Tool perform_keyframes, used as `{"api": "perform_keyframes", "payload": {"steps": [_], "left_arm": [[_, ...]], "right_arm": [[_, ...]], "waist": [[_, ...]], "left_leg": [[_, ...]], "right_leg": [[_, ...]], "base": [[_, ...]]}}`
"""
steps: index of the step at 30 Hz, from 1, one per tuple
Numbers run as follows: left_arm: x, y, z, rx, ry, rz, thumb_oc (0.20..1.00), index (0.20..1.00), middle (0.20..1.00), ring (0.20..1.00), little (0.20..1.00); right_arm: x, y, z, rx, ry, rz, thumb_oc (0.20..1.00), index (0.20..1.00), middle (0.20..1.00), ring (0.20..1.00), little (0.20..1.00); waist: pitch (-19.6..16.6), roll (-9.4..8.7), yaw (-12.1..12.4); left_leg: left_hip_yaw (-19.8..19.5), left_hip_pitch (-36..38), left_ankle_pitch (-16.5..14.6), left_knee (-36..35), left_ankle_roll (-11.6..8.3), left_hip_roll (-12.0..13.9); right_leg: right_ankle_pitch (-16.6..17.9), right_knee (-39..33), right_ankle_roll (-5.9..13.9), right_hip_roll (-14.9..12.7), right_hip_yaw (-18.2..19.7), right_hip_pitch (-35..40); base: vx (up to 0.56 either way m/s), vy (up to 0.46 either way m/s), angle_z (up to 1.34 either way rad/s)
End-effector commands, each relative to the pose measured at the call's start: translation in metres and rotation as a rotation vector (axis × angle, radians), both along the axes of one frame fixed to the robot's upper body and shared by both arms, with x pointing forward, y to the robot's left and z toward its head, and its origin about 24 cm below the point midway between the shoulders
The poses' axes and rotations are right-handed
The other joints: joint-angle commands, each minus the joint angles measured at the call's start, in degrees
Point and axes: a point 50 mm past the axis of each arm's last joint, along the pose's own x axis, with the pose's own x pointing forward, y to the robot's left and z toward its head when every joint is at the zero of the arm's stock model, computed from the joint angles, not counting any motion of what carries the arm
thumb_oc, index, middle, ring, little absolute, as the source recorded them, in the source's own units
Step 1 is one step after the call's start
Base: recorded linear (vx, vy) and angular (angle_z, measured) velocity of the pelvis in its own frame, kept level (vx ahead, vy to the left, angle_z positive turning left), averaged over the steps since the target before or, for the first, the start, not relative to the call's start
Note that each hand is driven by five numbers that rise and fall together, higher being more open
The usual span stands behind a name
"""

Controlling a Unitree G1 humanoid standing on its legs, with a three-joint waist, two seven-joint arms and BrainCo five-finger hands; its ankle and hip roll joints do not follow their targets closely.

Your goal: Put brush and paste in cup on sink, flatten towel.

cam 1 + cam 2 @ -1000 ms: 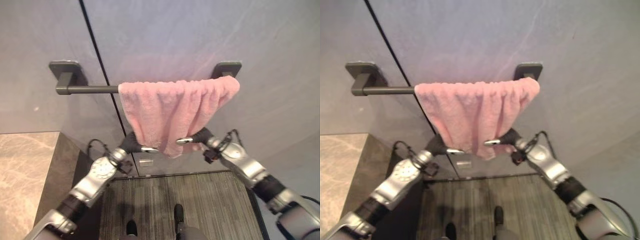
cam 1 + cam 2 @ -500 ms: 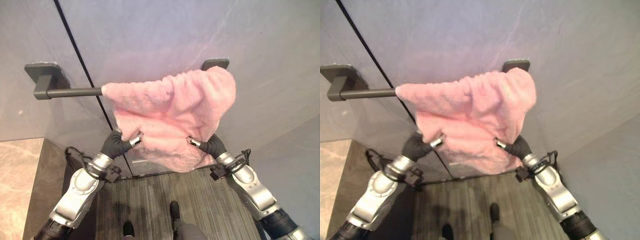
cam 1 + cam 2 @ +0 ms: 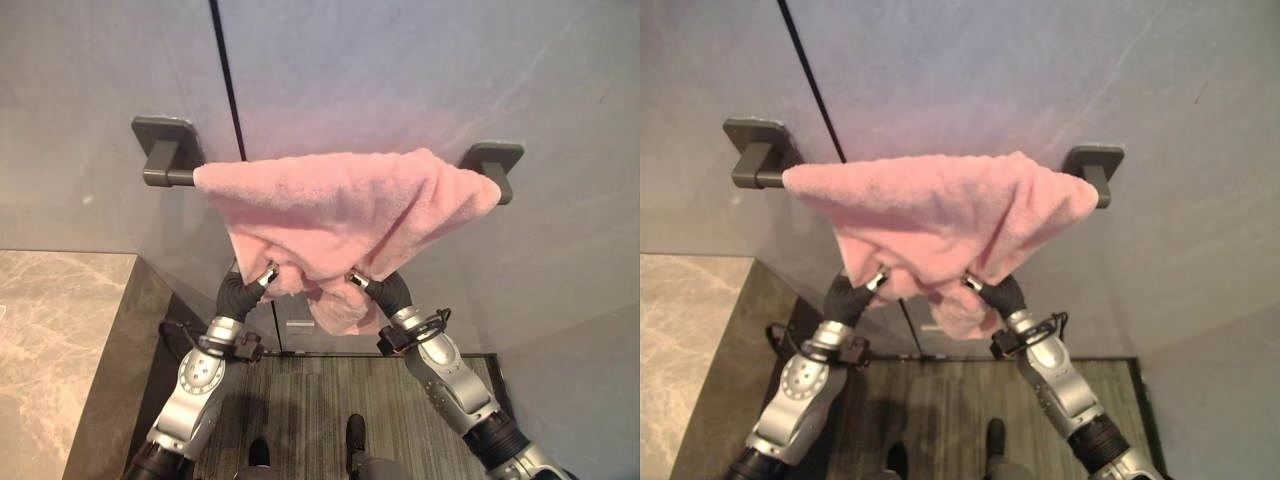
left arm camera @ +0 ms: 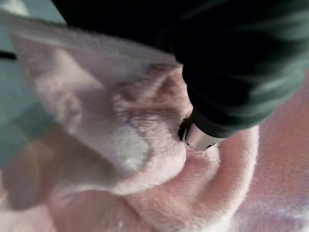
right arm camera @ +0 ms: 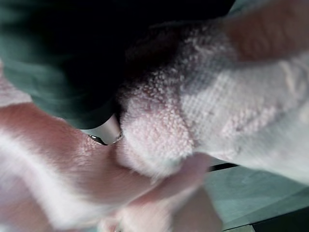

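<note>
At centre frame, the pink towel [image 3: 340, 215] hangs spread across the rail [image 3: 165, 177] on the wall. My left hand [image 3: 243, 293], lower centre-left, pinches its bunched bottom edge. Just right of it, my right hand [image 3: 381, 292] has fingers closed on the same edge.

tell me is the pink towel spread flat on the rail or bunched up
Spread. The towel spans the rail, but its lower edge gathers into folds where the left hand and right hand meet it.
</note>
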Motion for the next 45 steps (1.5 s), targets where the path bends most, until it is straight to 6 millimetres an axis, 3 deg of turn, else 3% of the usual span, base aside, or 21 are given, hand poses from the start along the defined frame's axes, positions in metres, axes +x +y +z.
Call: {"api": "perform_keyframes", "payload": {"steps": [1, 2, 3, 5, 6, 10, 12, 13, 14, 15, 18, 20, 21, 22, 24, 25, 28, 35, 38, 39, 45], "left_arm": [[0.001, -0.006, 0.007, -0.081, -0.057, -0.040, 0.200, 0.200, 0.200, 0.200, 0.200], [0.001, -0.006, 0.007, -0.081, -0.057, -0.040, 0.200, 0.200, 0.200, 0.200, 0.200], [-0.006, 0.000, 0.029, -0.049, -0.172, -0.003, 0.200, 0.200, 0.200, 0.200, 0.200], [-0.008, 0.002, 0.030, -0.090, -0.171, -0.017, 0.200, 0.200, 0.200, 0.200, 0.200], [-0.005, 0.003, 0.010, -0.028, -0.088, 0.027, 0.200, 0.200, 0.200, 0.200, 0.200], [-0.007, 0.011, 0.008, -0.016, -0.083, 0.061, 0.200, 0.200, 0.200, 0.200, 0.200], [-0.005, 0.010, -0.003, -0.003, -0.032, 0.066, 0.200, 0.200, 0.200, 0.200, 0.200], [-0.002, 0.009, -0.020, 0.046, 0.037, 0.080, 0.200, 0.200, 0.200, 0.200, 0.200], [0.003, 0.013, -0.051, 0.111, 0.172, 0.133, 0.200, 0.200, 0.200, 0.200, 0.200], [0.004, 0.015, -0.062, 0.186, 0.204, 0.155, 1.000, 1.000, 1.000, 1.000, 1.000], [0.002, 0.017, -0.074, 0.237, 0.242, 0.155, 1.000, 1.000, 1.000, 1.000, 1.000], [-0.005, 0.020, -0.108, 0.226, 0.411, 0.160, 1.000, 1.000, 1.000, 1.000, 1.000], [-0.005, 0.020, -0.108, 0.227, 0.410, 0.160, 1.000, 1.000, 1.000, 1.000, 1.000], [-0.011, 0.026, -0.133, 0.336, 0.516, 0.190, 1.000, 1.000, 1.000, 1.000, 1.000], [-0.013, 0.027, -0.141, 0.373, 0.552, 0.201, 1.000, 1.000, 1.000, 1.000, 1.000], [-0.016, 0.033, -0.152, 0.394, 0.601, 0.260, 1.000, 1.000, 1.000, 1.000, 1.000], [-0.018, 0.038, -0.160, 0.324, 0.655, 0.321, 1.000, 1.000, 1.000, 1.000, 1.000], [-0.026, 0.051, -0.164, 0.322, 0.682, 0.376, 1.000, 1.000, 1.000, 1.000, 1.000], [-0.034, 0.060, -0.186, 0.419, 0.786, 0.399, 1.000, 1.000, 1.000, 1.000, 1.000], [-0.042, 0.062, -0.201, 0.495, 0.865, 0.362, 1.000, 1.000, 1.000, 1.000, 1.000], [-0.045, 0.061, -0.208, 0.515, 0.902, 0.342, 1.000, 1.000, 1.000, 1.000, 1.000]], "right_arm": [[0.005, 0.001, 0.032, 0.038, -0.178, -0.053, 0.200, 0.200, 0.200, 0.200, 0.200], [0.005, 0.001, 0.032, 0.038, -0.178, -0.053, 0.200, 0.200, 0.200, 0.200, 0.200], [-0.001, -0.002, 0.053, 0.053, -0.285, -0.067, 0.200, 0.200, 0.200, 0.200, 0.200], [-0.002, -0.003, 0.050, 0.011, -0.293, -0.070, 0.200, 0.200, 0.200, 0.200, 0.200], [0.003, -0.007, 0.035, -0.066, -0.229, -0.138, 0.200, 0.200, 0.200, 0.200, 0.200], [-0.001, -0.009, 0.029, -0.027, -0.202, -0.128, 0.200, 0.200, 0.200, 0.200, 0.200], [0.001, -0.008, 0.021, -0.042, -0.164, -0.129, 0.200, 0.200, 0.200, 0.200, 0.200], [0.003, -0.007, 0.011, -0.057, -0.115, -0.127, 0.382, 0.382, 0.382, 0.382, 0.382], [0.009, -0.006, -0.012, -0.107, -0.009, -0.145, 1.000, 1.000, 1.000, 1.000, 1.000], [0.010, -0.008, -0.019, -0.159, 0.009, -0.156, 1.000, 1.000, 1.000, 1.000, 1.000], [0.012, -0.011, -0.040, -0.204, 0.097, -0.169, 1.000, 1.000, 1.000, 1.000, 1.000], [0.008, -0.018, -0.077, -0.216, 0.276, -0.207, 1.000, 1.000, 1.000, 1.000, 1.000], [0.008, -0.018, -0.077, -0.216, 0.275, -0.207, 1.000, 1.000, 1.000, 1.000, 1.000], [0.005, -0.032, -0.106, -0.280, 0.397, -0.283, 1.000, 1.000, 1.000, 1.000, 1.000], [0.003, -0.036, -0.115, -0.294, 0.444, -0.300, 1.000, 1.000, 1.000, 1.000, 1.000], [0.000, -0.049, -0.132, -0.245, 0.554, -0.408, 1.000, 1.000, 1.000, 1.000, 1.000], [-0.001, -0.058, -0.134, -0.118, 0.598, -0.479, 1.000, 1.000, 1.000, 1.000, 1.000], [-0.016, -0.087, -0.149, -0.068, 0.665, -0.634, 1.000, 1.000, 1.000, 1.000, 1.000], [-0.028, -0.102, -0.167, -0.153, 0.746, -0.688, 1.000, 1.000, 1.000, 1.000, 1.000], [-0.037, -0.104, -0.179, -0.296, 0.792, -0.637, 1.000, 1.000, 1.000, 1.000, 1.000], [-0.042, -0.105, -0.186, -0.350, 0.819, -0.613, 1.000, 1.000, 1.000, 1.000, 1.000]], "waist": [[-1.24, -0.56, 0.33], [-1.23, -0.55, 0.33], [-0.94, -0.58, 0.68], [-1.03, -0.78, 0.58], [-1.27, -0.86, 0.42], [-0.85, -0.71, 0.64], [-1.00, -0.76, 0.60], [-1.14, -0.78, 0.55], [-1.30, -0.78, 0.65], [-1.35, -0.64, 0.69], [-1.64, -0.48, 0.82], [-2.34, -0.24, 0.95], [-2.33, -0.24, 0.97], [-2.65, 0.02, 0.56], [-2.64, 0.15, 0.46], [-2.73, 0.37, 0.03], [-2.90, 0.64, -0.58], [-3.40, 0.92, -1.57], [-3.35, 1.11, -2.02], [-3.38, 1.18, -2.33], [-3.39, 1.26, -2.50]], "left_leg": [[-1.27, -1.90, 2.14, 0.34, 0.90, -1.64], [-1.27, -1.90, 2.14, 0.34, 0.90, -1.64], [-1.34, -1.97, 2.12, 0.34, 0.89, -1.56], [-1.44, -2.12, 2.12, 0.34, 0.83, -1.58], [-1.25, -1.78, 1.97, 0.34, 0.94, -1.53], [-1.55, -1.81, 1.99, 0.34, 1.01, -1.61], [-1.47, -1.67, 1.96, 0.34, 1.02, -1.58], [-1.35, -1.51, 1.88, 0.34, 1.05, -1.58], [-1.29, -1.19, 1.80, 0.34, 1.22, -1.59], [-1.28, -1.02, 1.76, 0.34, 1.24, -1.61], [-1.21, -0.62, 1.54, 0.34, 1.27, -1.69], [-1.17, -0.10, 1.40, 0.34, 1.28, -1.69], [-1.17, -0.08, 1.39, 0.34, 1.28, -1.69], [-1.06, 0.28, 1.26, 0.34, 1.30, -1.63], [-0.98, 0.57, 1.15, 0.34, 1.29, -1.56], [-0.90, 0.91, 1.04, 0.34, 1.35, -1.54], [-0.50, 1.28, 0.91, 0.34, 1.33, -1.49], [0.25, 1.93, 0.55, 0.34, 1.28, -1.27], [0.55, 1.97, 0.63, 0.34, 1.18, -1.17], [0.82, 1.97, 0.63, 0.34, 1.09, -1.08], [0.92, 2.01, 0.62, 0.34, 1.06, -1.02]], "right_leg": [[-1.32, 0.02, 6.34, -4.29, 1.01, 3.31], [-1.32, 0.02, 6.34, -4.29, 1.00, 3.31], [-1.37, 0.02, 6.19, -4.31, 0.84, 3.45], [-1.35, 0.02, 6.30, -4.39, 0.82, 3.36], [-1.56, 0.02, 6.26, -4.46, 0.70, 3.63], [-1.66, 0.02, 6.16, -4.39, 0.73, 3.67], [-1.74, 0.02, 6.13, -4.45, 0.79, 3.77], [-1.88, 0.02, 6.08, -4.48, 0.85, 3.96], [-1.92, 0.02, 5.94, -4.52, 0.90, 4.28], [-2.00, 0.02, 5.91, -4.52, 0.81, 4.46], [-2.22, 0.02, 5.86, -4.51, 0.76, 4.85], [-2.55, 0.02, 5.64, -4.51, 0.62, 5.43], [-2.56, 0.02, 5.64, -4.51, 0.62, 5.44], [-2.62, 0.02, 5.57, -4.35, 0.91, 5.58], [-2.68, 0.02, 5.48, -4.30, 0.92, 5.77], [-2.77, 0.02, 5.37, -4.17, 1.06, 5.93], [-2.82, 0.02, 5.29, -4.04, 1.43, 5.99], [-2.82, 0.02, 5.33, -3.78, 2.13, 5.95], [-2.68, 0.02, 5.32, -3.62, 2.44, 5.76], [-2.65, 0.02, 5.24, -3.55, 2.71, 5.69], [-2.68, 0.02, 5.17, -3.48, 2.84, 5.73]], "base": [[0.00, 0.000, 0.00], [0.00, 0.000, 0.00], [0.00, 0.000, 0.00], [0.00, 0.000, 0.00], [0.00, 0.000, 0.00], [0.01, 0.002, 0.01], [0.00, 0.000, 0.00], [0.00, 0.000, 0.00], [0.00, 0.000, 0.00], [0.00, 0.000, 0.00], [0.01, 0.001, -0.01], [0.02, -0.001, 0.00], [0.03, 0.006, -0.02], [0.00, 0.000, 0.00], [0.00, 0.000, 0.00], [0.00, 0.000, 0.00], [0.00, 0.004, -0.02], [0.01, 0.005, -0.05], [-0.02, 0.001, -0.11], [0.00, 0.000, 0.00], [0.00, 0.001, -0.04]]}}
